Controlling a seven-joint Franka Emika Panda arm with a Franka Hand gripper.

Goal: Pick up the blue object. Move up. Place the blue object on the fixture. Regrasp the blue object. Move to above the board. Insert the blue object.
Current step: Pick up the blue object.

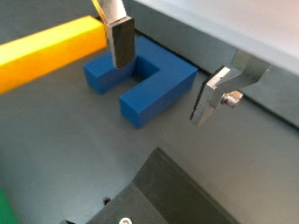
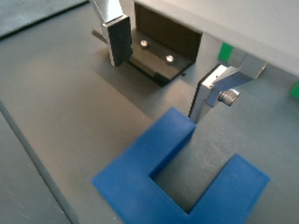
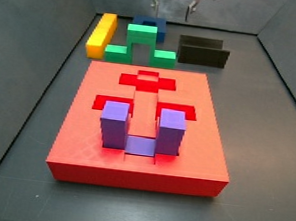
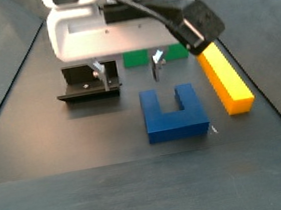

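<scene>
Gripper [image 4: 130, 70] above the blue object [image 4: 176, 110], jaws apart, nothing between the fingers [image 1: 121, 42]. Blue object flat on the worktop [image 4: 70, 149], untouched, prongs toward the green block [image 3: 147, 39]. Yellow bar [image 4: 224, 76] just beside it; fixture [image 4: 88, 85] near. Red board [image 3: 141, 132] well apart, purple block [image 3: 141, 129] seated in it.

Robot test lab: dark walled work cell, gripper [image 4: 128, 72] hanging open above floor, fixture [image 4: 88, 87] beside it, red board [image 3: 143, 122] well apart.
</scene>
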